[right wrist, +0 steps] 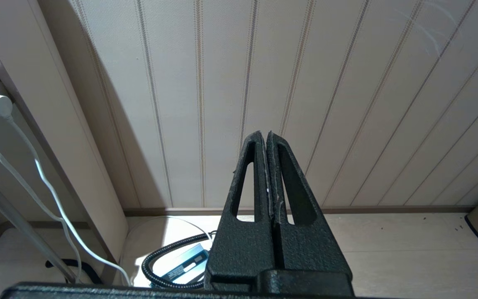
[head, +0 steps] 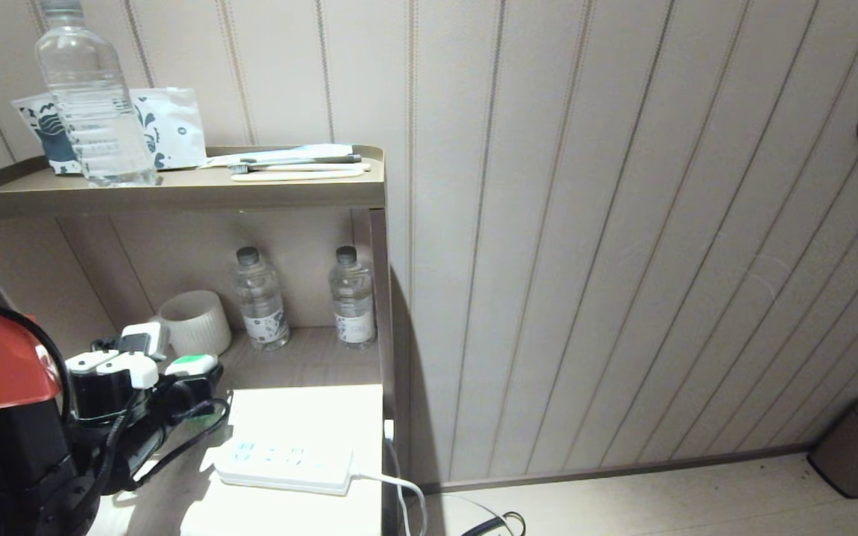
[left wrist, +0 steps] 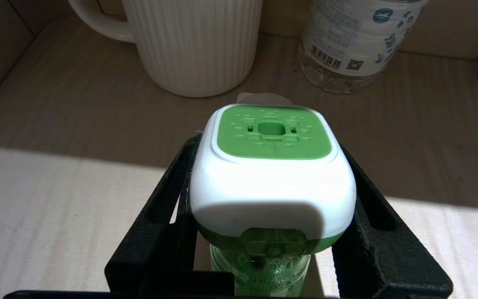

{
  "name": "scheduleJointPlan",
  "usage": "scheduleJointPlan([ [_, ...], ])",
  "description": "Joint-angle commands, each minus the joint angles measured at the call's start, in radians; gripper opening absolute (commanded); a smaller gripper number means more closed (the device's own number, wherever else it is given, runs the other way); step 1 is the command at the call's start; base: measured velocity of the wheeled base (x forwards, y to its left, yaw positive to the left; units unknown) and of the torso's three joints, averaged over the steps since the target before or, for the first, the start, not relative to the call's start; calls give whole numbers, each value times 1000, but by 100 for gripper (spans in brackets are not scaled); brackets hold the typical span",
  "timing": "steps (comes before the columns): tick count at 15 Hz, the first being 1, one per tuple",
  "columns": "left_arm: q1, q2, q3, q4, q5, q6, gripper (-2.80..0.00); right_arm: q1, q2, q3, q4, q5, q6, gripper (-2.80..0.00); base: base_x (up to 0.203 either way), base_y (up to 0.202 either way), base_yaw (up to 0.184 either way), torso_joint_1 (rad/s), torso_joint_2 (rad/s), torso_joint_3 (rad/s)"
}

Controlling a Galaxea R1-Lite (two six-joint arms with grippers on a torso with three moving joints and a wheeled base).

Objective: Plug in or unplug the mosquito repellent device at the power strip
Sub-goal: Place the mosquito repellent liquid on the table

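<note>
Smooth, glossy plastic is seen on the white-and-green mosquito repellent device (left wrist: pixel 272 182); rough, matt texture on the black gripper fingers (left wrist: pixel 160 216); glazed ribbing on the white mug (left wrist: pixel 193 41).

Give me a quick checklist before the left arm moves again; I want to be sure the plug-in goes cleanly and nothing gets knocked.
1. Grip: left gripper is shut on the white and green mosquito repellent device, a black finger on each side: ok.
2. Device plugged into the flat white power strip: not ok, it is held above the shelf, to the strip's left.
3. Strip's sockets free: ok, nothing plugged into its face.
4. Plug pins' direction: cannot tell, hidden.
5. Ribbed white mug and clear water bottle stand close beyond the device: not ok, mind them.
6. Right gripper shut, away by the wall: ok.
</note>
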Motion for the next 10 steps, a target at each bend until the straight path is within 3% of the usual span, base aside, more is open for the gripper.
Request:
scheduleJointPlan([
  [1,0,15,-2,-10,10,-1,-280,0,1,0,2,1,-1,-280,0,0,0,0,0,0],
  [10,6,3,12,-8,13,-1,-280,0,1,0,0,1,-1,-280,0,0,0,0,0,0],
])
